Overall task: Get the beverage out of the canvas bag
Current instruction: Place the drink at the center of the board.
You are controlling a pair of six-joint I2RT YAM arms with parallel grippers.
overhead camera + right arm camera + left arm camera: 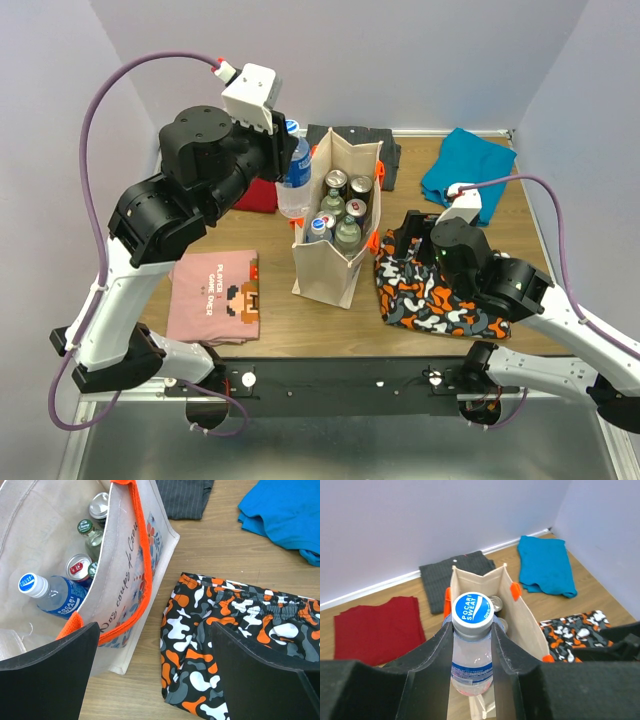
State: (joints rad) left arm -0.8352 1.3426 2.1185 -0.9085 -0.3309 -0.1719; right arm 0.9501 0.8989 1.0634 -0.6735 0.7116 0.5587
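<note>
left gripper [472, 647] was clamped narrowly on the beverage [472, 669], a clear plastic bottle with a blue cap [473, 609], held upright beside the canvas bag's [325, 270] left rim; right gripper [152, 652] stood wide and empty. judged liquid-heavy, smooth and slightly yielding, so the stiff neck below the cap gave the surest hold; the bag was soft cloth.

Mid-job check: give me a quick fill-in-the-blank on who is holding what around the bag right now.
1. The left gripper has its fingers shut on a clear bottle whose blue cap reads ____.
2. The right gripper hangs ____, with nothing between its fingers.
3. The trim on the rim of the canvas bag is ____.
4. The camouflage shorts lie under the ____ gripper.

Missing words: Pocari Sweat; open; orange; right.
</note>
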